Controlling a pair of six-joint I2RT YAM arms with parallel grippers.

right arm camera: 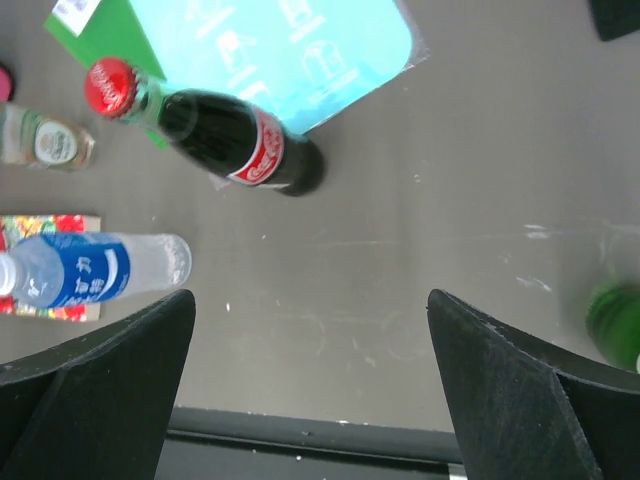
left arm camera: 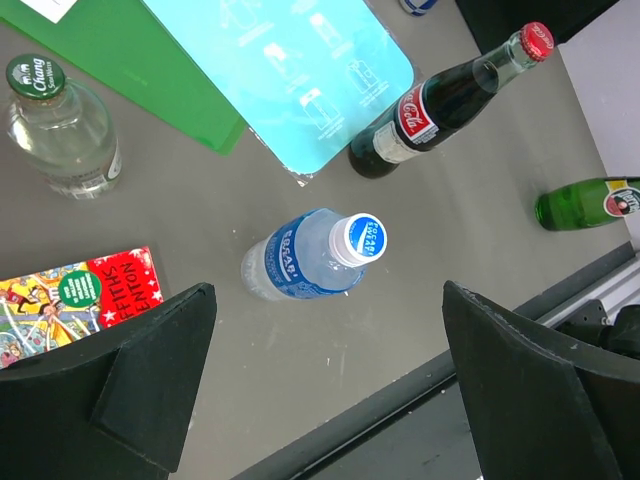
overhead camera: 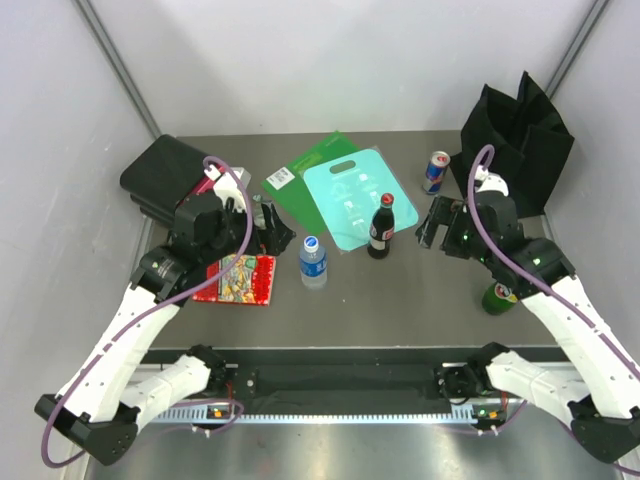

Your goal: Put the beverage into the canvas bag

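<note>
The black canvas bag (overhead camera: 520,140) stands upright at the far right corner. Several drinks stand on the table: a cola bottle (overhead camera: 380,228), a water bottle (overhead camera: 313,262), an energy-drink can (overhead camera: 436,172), and a green bottle (overhead camera: 497,296) by my right arm. My left gripper (overhead camera: 272,235) is open and empty, hovering left of the water bottle (left arm camera: 305,262). My right gripper (overhead camera: 432,225) is open and empty, hovering right of the cola bottle (right arm camera: 235,140) and below the can. The wrist views show both grippers, left (left arm camera: 328,330) and right (right arm camera: 310,300), holding nothing.
A black hard case (overhead camera: 165,175) sits far left. A green sheet (overhead camera: 305,170) and a cyan sheet (overhead camera: 355,200) lie at the middle back. A red book (overhead camera: 238,278) lies below my left gripper. A clear glass bottle (left arm camera: 60,130) stands near it.
</note>
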